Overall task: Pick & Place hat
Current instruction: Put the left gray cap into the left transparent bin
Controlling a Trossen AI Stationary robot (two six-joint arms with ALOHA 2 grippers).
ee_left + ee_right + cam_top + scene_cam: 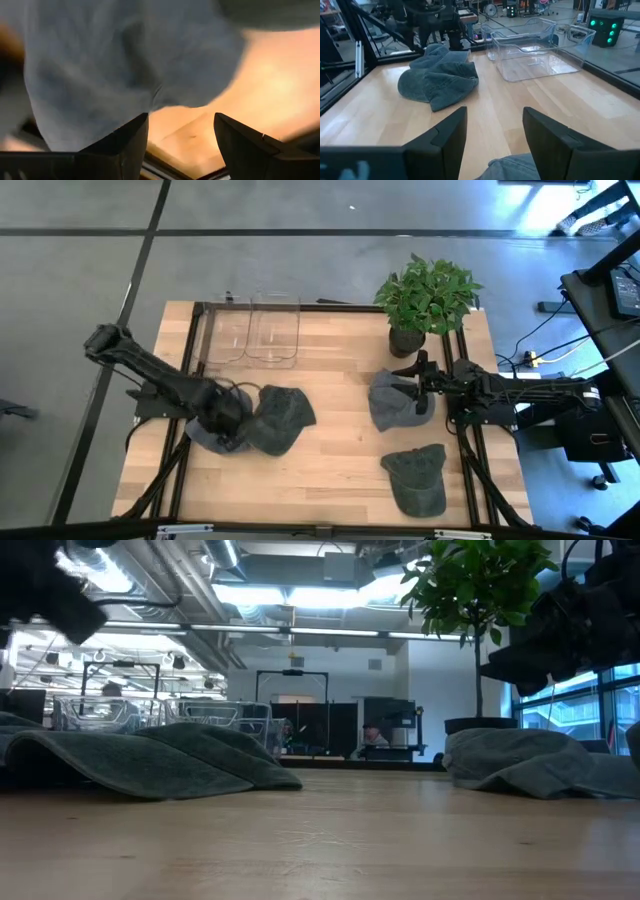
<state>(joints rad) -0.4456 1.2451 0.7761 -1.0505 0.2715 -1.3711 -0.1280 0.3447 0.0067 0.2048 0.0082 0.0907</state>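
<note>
A grey hat [272, 420] lies flat on the wooden table at the left; it also shows in the left wrist view [125, 65] and the right wrist view [437, 80]. My left gripper [226, 426] is open over that hat's front edge. A second grey hat [392, 400] lies at the right. My right gripper [418, 388] hangs open above it [495, 110], and part of the hat shows below the fingers [512, 169]. A third grey hat [418, 478] lies near the front right.
Two clear plastic bins [265, 330] stand at the far left of the table. A potted plant [425, 295] stands at the far right, close behind my right gripper. Bare wood lies between the left and right hats.
</note>
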